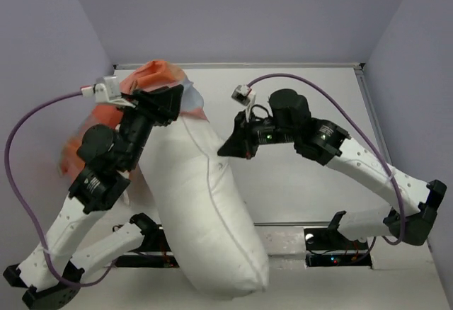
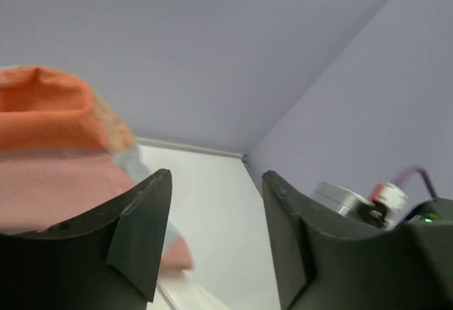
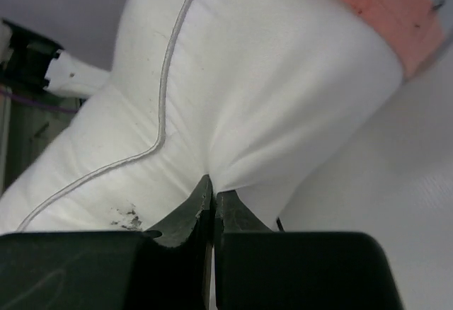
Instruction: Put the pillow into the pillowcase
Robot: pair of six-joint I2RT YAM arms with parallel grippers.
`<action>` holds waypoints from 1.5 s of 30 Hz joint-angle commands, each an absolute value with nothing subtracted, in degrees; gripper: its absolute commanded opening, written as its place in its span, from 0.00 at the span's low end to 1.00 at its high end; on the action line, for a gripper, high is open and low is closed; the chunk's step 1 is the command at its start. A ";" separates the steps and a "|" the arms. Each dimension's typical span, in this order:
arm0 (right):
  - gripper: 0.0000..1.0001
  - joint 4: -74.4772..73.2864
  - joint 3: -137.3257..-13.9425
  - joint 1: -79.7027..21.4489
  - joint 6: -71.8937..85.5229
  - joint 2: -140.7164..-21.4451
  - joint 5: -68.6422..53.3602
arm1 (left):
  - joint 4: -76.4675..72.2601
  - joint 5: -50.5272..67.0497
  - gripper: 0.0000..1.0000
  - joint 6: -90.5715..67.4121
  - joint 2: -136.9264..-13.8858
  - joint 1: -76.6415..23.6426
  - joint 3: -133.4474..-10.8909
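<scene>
The plump white pillow (image 1: 209,204) lies diagonally from the table's middle to past the near edge. Its far end goes into the orange and light blue pillowcase (image 1: 152,76), which is bunched at the back left around my left arm. My left gripper (image 1: 177,101) is at the case's mouth, jaws wide open with nothing between them (image 2: 217,177). The orange cloth (image 2: 49,133) drapes outside its left finger. My right gripper (image 1: 223,148) is shut, pinching a fold of the pillow's right side (image 3: 212,186). The pillowcase's edge (image 3: 382,6) covers the pillow's far end.
White table (image 1: 311,98) with a raised rim at the back and right, lilac walls close around. The pillow's near end hangs between the arm bases (image 1: 333,243). A purple cable (image 1: 14,154) loops at the left. The right arm's wrist (image 2: 361,200) shows beside the left gripper.
</scene>
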State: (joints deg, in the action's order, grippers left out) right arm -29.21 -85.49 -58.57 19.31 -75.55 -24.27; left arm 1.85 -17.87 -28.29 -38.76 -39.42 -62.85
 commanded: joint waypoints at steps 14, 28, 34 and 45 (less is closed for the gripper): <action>0.80 -15.71 -70.73 -18.28 21.37 -78.14 -15.85 | 2.37 -13.33 0.95 -18.90 -71.03 -40.08 -73.40; 0.16 -14.24 -57.93 -41.82 19.95 -67.76 -9.58 | 5.71 -21.09 0.91 -12.22 -68.98 -34.20 -59.41; 0.41 -14.59 -55.20 -43.33 17.76 -67.41 -6.34 | 6.41 -22.59 0.88 -11.16 -70.66 -32.52 -58.80; 0.19 -16.87 -51.86 -37.89 18.63 -66.36 9.14 | 11.51 -21.89 0.84 -9.93 -77.69 -26.28 -60.55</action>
